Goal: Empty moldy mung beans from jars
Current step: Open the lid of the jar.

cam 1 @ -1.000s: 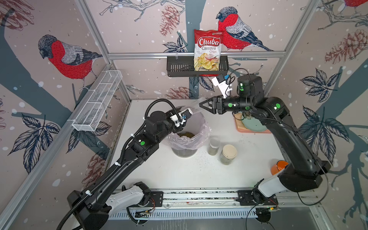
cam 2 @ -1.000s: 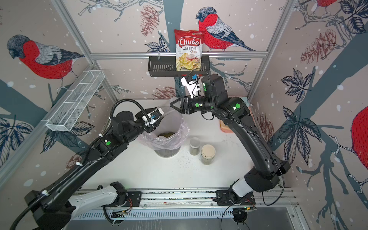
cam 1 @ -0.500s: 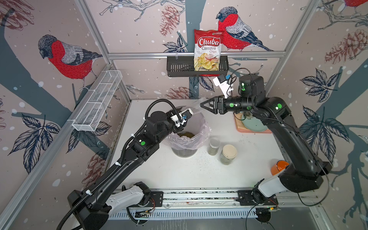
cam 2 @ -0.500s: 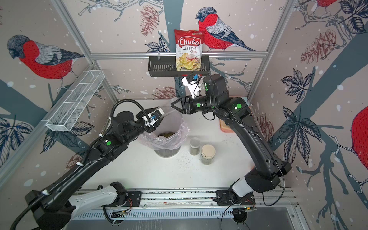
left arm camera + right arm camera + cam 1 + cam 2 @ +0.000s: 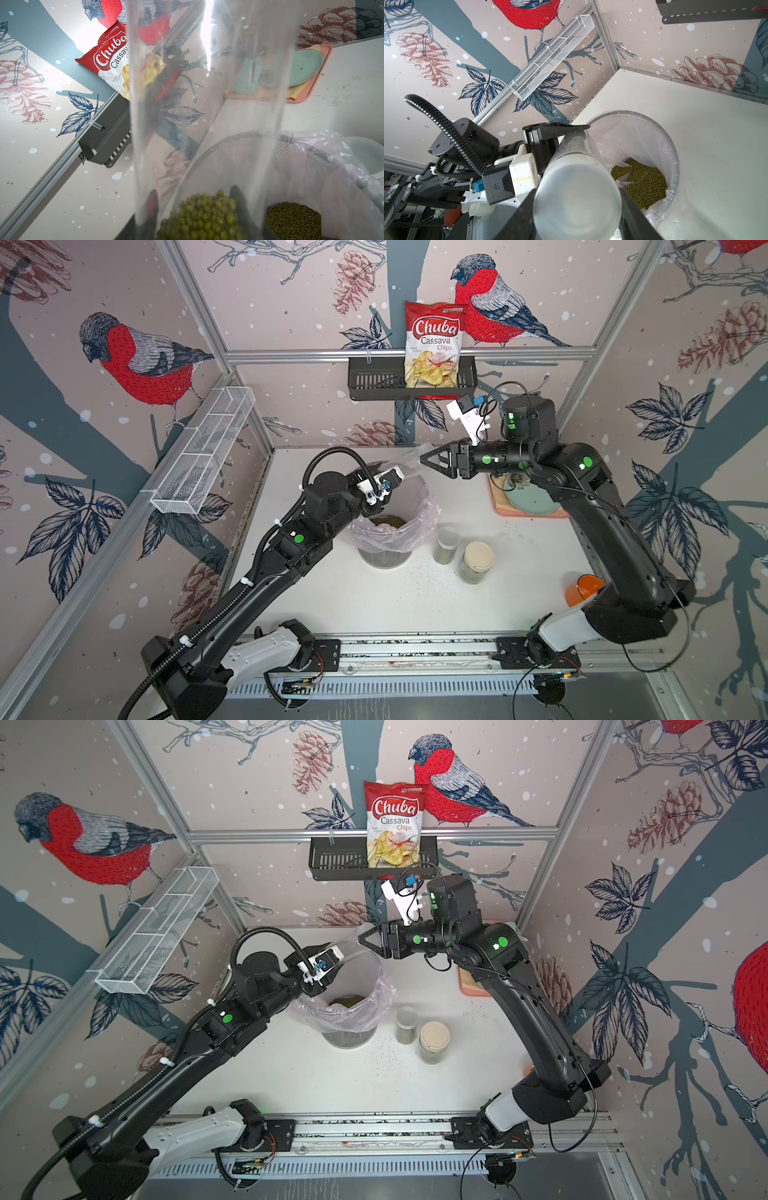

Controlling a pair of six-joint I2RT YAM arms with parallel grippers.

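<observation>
Tube [image 5: 574, 149] of mung beans [image 5: 203, 216], gripped between my left gripper [image 5: 194, 204] and right gripper [image 5: 577, 200] above the bin [image 5: 673, 166]; left fingertips [image 5: 238, 199] blur behind its wall.

Both top views: bright, even, diffuse light from overhead; the white table [image 5: 374, 605] is close to washed out, with soft pale shadows only under the arms. Wide lens bows the frame bars toward the picture edges; centre sharp. Left wrist view: hard white glare streak down the tall clear jar [image 5: 207, 41], blown-out patch on the wall behind, mung beans [image 5: 203, 218] close to the lens and soft. Right wrist view: jar end huge, milky, out of focus; walls crisp
</observation>
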